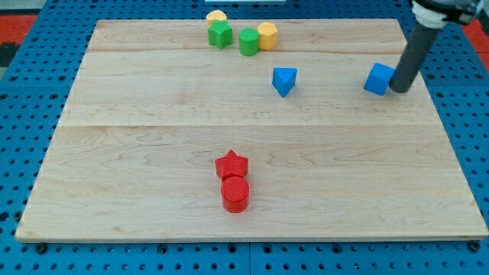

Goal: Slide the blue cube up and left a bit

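Rod tip (399,89) sits right against the blue cube (378,79), on the cube's right side, near the board's (153,153) right edge. It has no hand, so it holds nothing. A blue triangle block (284,80) lies to the cube's left. Two green blocks (220,34) (249,41) and two yellow blocks (267,35) (216,16) crowd the view's top. A red star (231,164) touches a red round block (235,193) near the bottom.

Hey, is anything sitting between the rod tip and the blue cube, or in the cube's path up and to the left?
Nothing visible. My tip sits right against the blue cube on its right side. Up and left of the cube the board is bare nearby; the blue triangular block lies well to its left.
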`<state>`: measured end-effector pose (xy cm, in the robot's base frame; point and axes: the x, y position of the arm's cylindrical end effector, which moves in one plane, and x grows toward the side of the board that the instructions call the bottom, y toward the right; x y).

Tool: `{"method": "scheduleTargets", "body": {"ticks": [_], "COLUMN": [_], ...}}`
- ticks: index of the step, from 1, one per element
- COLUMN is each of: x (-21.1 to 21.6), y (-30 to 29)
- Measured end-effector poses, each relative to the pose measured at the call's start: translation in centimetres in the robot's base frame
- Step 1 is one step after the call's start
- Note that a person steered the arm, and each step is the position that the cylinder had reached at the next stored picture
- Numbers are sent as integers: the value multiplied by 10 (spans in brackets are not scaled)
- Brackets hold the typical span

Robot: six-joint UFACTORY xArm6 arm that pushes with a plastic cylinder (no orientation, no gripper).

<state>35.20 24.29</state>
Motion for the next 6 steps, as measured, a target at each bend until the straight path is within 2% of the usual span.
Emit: {"method": "scheduleTargets", "body": {"ticks": [1, 2, 3, 4, 5, 6], "x": [-58, -36, 22, 12, -46, -75], "y": [-2, 19, 31, -11, -22, -21]}}
